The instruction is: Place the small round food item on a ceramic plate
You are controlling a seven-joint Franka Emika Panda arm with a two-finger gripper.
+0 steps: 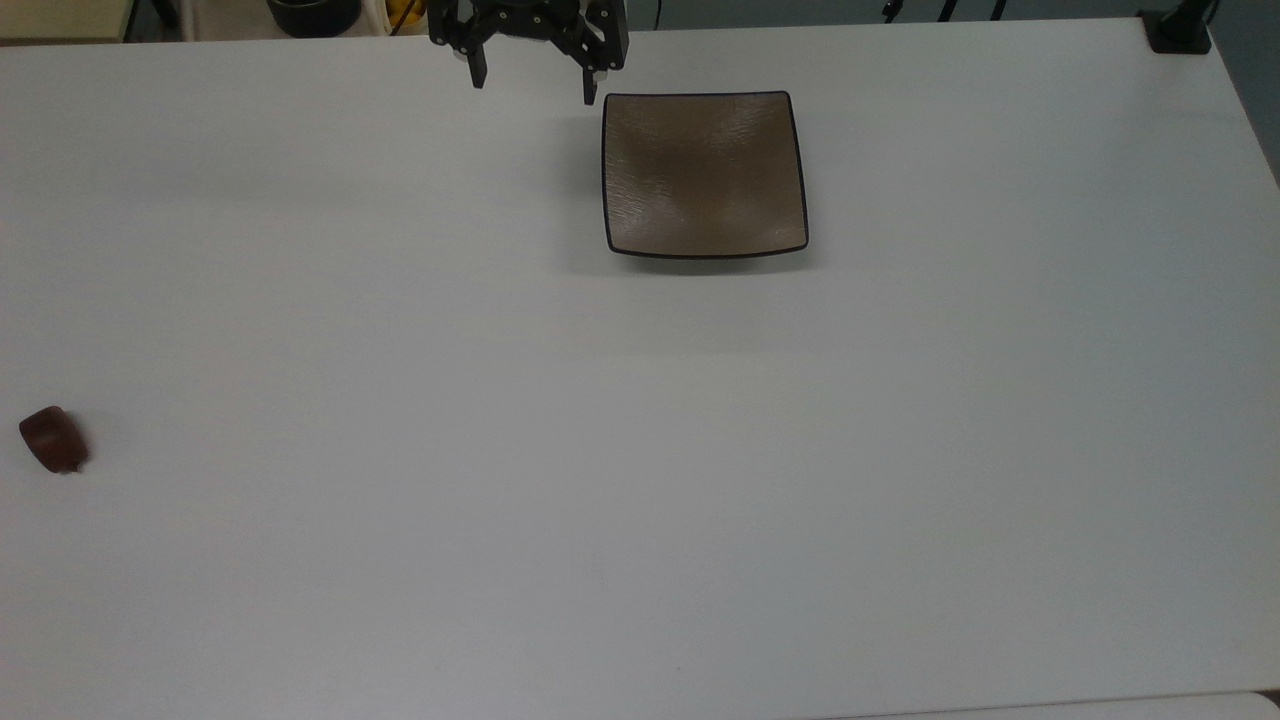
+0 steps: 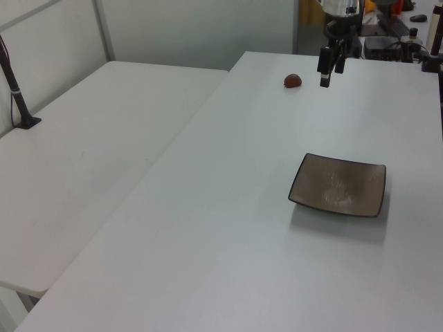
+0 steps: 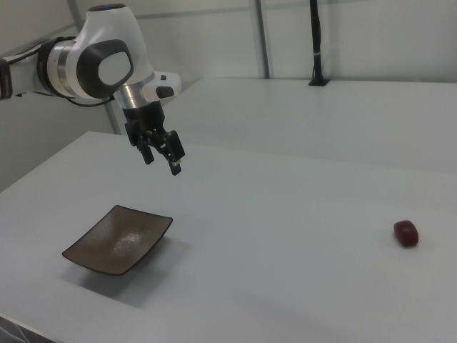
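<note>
- Fingers spread apart, nothing between them; black, pointing down.
- Gripper hangs above the desk near its far edge in the top view, just beside the plate's far corner, not touching it.
- Plate: square, brownish-tan glaze, thin dark rim, upturned edges, fine streaks; bare.
- Food item: small dark reddish-brown lump, rounded, smooth. Lies on the desk by the top view's left edge, well apart from plate and gripper.
</note>
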